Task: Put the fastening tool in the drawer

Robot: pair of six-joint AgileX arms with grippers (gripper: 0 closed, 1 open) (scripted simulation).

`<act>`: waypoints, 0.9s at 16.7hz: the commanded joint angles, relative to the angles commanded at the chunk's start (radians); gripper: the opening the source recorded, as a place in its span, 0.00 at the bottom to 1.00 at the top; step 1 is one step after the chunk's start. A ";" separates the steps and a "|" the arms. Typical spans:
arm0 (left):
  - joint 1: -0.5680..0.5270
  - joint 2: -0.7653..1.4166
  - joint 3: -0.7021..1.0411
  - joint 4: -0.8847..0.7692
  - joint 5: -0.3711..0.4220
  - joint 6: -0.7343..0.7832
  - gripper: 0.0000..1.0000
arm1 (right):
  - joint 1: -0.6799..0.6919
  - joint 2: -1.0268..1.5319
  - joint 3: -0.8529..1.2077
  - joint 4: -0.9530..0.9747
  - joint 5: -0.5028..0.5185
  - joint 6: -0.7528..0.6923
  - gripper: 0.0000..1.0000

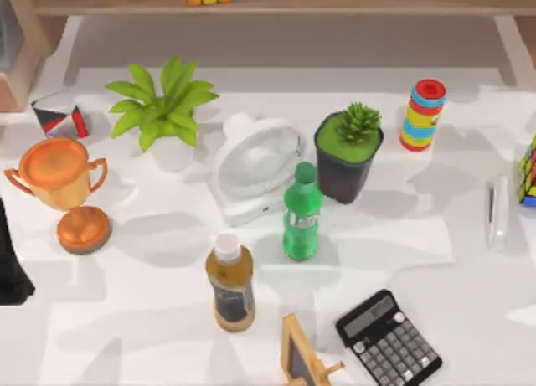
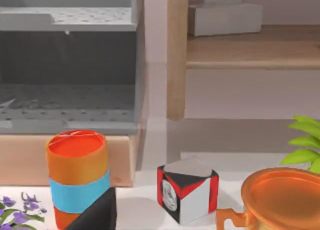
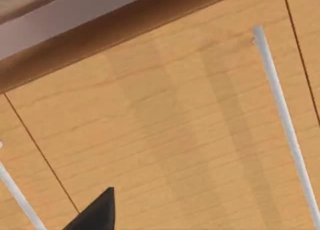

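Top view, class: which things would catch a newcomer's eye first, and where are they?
The orange trophy glows at the table's left, and the green bottle stands at the centre in front of the white fan. The slim white-grey stapler lies near the right edge, beyond the black calculator at the front.

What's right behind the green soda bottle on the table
Behind the green bottle sits a white desk fan, with a dark potted plant beside it. The bottle hides part of the fan's base.

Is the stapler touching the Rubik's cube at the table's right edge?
Apart. The top view shows a strip of white table between the stapler and the Rubik's cube.
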 joint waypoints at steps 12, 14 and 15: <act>0.000 0.000 0.000 0.000 0.000 0.000 1.00 | -0.118 0.590 0.280 0.308 -0.108 -0.400 1.00; 0.000 0.000 0.000 0.000 0.000 0.000 1.00 | -0.118 0.590 0.280 0.308 -0.108 -0.400 1.00; 0.000 0.000 0.000 0.000 0.000 0.000 1.00 | -0.118 0.590 0.280 0.308 -0.108 -0.400 1.00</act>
